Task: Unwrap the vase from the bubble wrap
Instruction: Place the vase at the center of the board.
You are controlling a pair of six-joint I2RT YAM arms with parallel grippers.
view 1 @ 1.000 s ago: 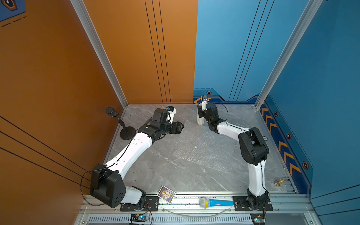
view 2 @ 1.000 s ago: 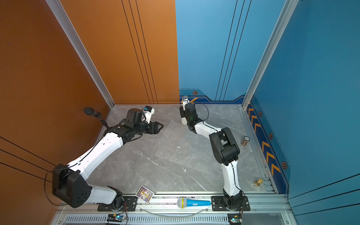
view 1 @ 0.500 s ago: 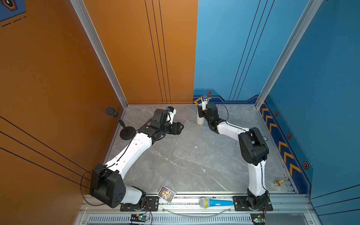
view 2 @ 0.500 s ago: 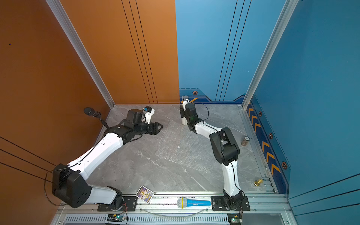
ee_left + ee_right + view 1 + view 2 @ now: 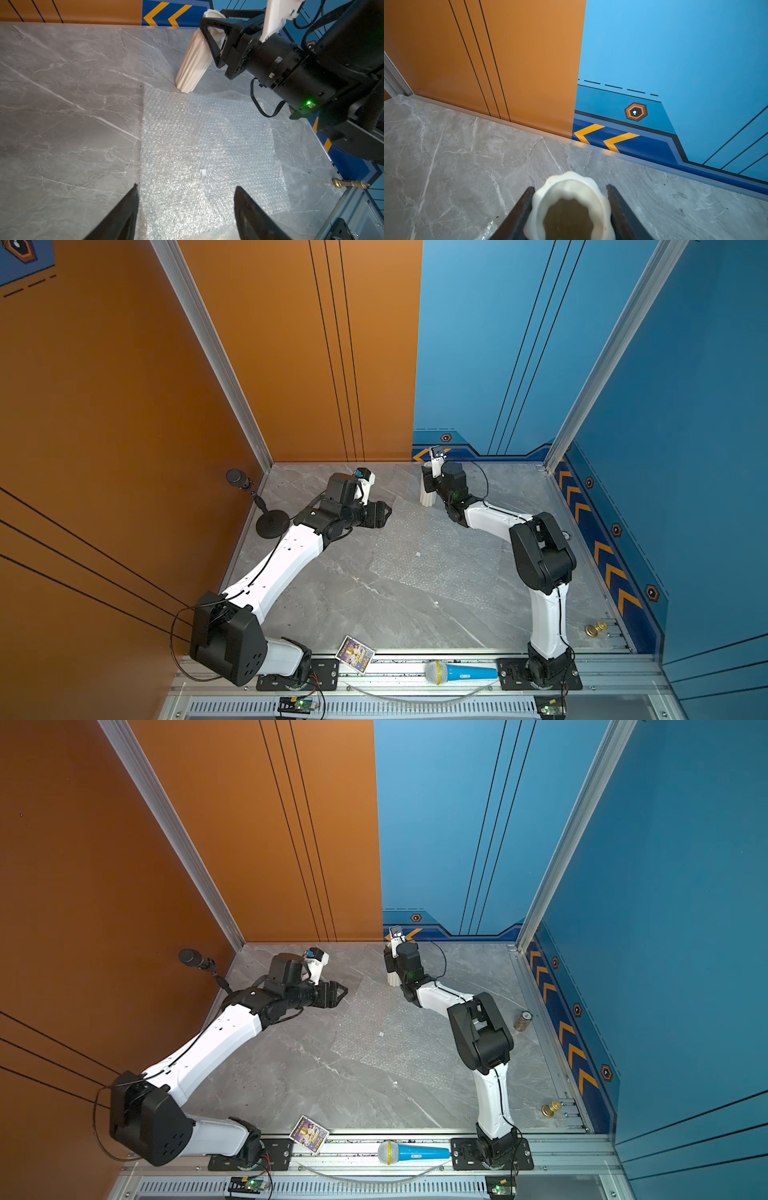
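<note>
So the vase [image 5: 193, 62] is fully out of the bubble wrap [image 5: 197, 145] — it's base-down on the grey table [image 5: 332, 601], right at the sheet's far edge near the back wall. The right gripper [image 5: 570, 187] is clamped on its flared mouth, one finger on each side. The left gripper [image 5: 186, 186] hangs spread wide and empty over the edge of the flat sheet.

Bright, even light; soft shadows
Both top views sharp; the vase [image 5: 569, 205] mouth blurs close to the right wrist camera; the bubble wrap [image 5: 207, 145] glints in the left wrist view
</note>
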